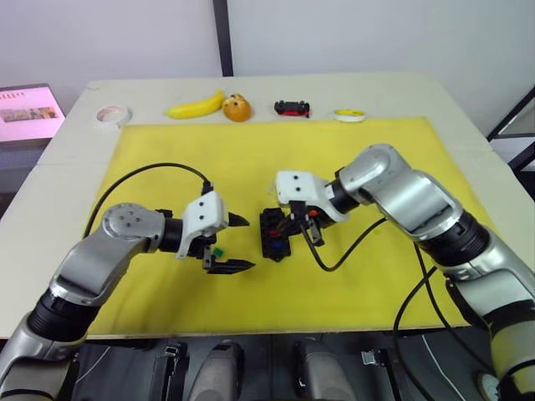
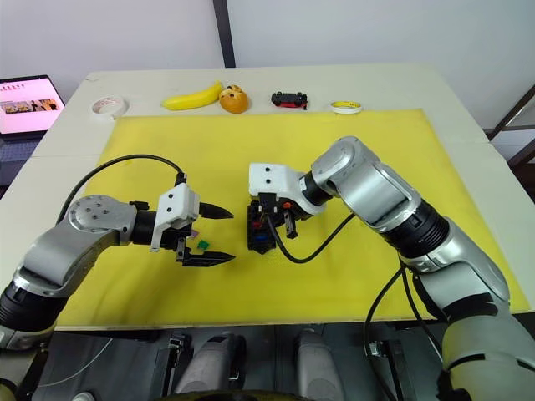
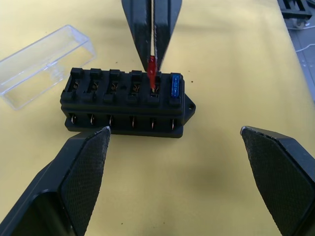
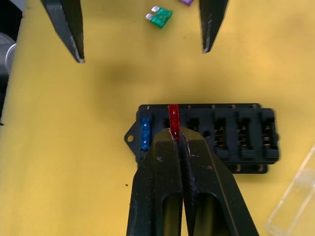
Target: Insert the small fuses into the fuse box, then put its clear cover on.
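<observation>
The small black rectangular plastic fuse box lies mid-mat. A blue fuse sits in its end slot; beside it, the right gripper pinches a red fuse over the next slot. The clear plastic cover lies just beside the box. Nearby, the left gripper waits spread wide. If tilted, the blades could miss and jam.

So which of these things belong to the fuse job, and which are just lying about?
Job:
- fuse box, blue fuse already seated
- red fuse pinched in the right gripper
- green fuse and purple fuse loose on the mat
- clear cover beside the box
- left gripper, open

Lying about:
- banana
- orange
- toy car
- two tape rolls
- laptop
</observation>
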Robot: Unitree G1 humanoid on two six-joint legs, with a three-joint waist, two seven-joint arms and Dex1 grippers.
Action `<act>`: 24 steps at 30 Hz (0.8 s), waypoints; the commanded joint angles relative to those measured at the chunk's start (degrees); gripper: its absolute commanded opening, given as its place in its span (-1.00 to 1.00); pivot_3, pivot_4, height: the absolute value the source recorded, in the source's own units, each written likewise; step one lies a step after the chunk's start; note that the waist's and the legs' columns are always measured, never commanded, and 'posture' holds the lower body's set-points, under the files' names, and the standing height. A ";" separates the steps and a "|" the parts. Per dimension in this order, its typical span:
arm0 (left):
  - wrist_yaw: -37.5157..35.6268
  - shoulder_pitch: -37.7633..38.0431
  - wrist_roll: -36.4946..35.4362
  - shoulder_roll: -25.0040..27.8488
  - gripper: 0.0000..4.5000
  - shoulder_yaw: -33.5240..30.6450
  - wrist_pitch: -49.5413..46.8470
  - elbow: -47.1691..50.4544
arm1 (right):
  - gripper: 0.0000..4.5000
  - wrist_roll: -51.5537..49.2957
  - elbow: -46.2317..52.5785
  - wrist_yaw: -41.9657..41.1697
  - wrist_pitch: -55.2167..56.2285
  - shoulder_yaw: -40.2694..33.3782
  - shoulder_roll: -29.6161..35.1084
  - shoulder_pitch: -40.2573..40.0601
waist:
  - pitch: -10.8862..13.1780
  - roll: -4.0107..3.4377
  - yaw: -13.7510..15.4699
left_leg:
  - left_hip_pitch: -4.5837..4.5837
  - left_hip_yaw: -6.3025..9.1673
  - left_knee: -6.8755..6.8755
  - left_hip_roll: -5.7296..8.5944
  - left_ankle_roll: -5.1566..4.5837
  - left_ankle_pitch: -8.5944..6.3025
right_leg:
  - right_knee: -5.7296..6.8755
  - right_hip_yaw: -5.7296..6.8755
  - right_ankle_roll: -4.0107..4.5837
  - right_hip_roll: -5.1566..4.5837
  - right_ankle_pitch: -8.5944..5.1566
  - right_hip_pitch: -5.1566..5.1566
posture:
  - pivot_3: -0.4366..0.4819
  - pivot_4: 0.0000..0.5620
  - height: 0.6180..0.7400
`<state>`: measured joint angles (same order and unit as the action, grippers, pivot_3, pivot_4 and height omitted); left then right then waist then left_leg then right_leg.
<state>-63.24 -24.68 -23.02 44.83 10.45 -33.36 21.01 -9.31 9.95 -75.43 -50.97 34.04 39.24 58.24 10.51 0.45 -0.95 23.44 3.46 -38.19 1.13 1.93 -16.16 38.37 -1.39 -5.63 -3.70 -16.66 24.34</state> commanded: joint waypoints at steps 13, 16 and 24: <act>-0.25 0.41 0.88 0.07 0.98 -0.17 1.85 0.11 | -1.00 1.13 0.40 0.59 1.50 0.17 0.73 -0.19 | 0.00 0.00 -0.01 | 0.00 0.00 0.00 0.00 0.00 0.00 | 0.00 0.00 0.00 0.00 0.00 0.00 | -0.05 -0.47 1.00; -0.34 0.48 1.06 -0.07 0.98 -0.16 2.12 -0.05 | -1.00 1.43 0.34 0.54 1.67 0.43 0.87 -0.44 | 0.00 0.00 0.00 | 0.00 0.00 -0.01 0.01 0.00 0.00 | 0.01 0.00 0.00 0.00 0.00 0.00 | -0.05 -0.47 1.00; -0.42 0.92 1.37 -0.18 0.98 -0.18 2.78 -0.27 | -1.00 2.47 -0.36 0.85 2.27 0.77 0.66 -0.91 | 0.00 0.00 -0.01 | 0.00 0.00 -0.01 0.01 0.00 0.00 | 0.02 0.00 0.00 0.00 0.00 0.00 | -0.05 -0.47 1.00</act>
<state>-63.54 -24.14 -21.85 44.74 10.45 -31.74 20.30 -7.55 9.57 -74.66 -49.46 35.31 39.59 57.10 10.51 0.45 -0.95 23.44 3.46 -38.20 1.13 1.93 -16.16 38.39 -1.39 -5.63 -3.70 -16.66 24.34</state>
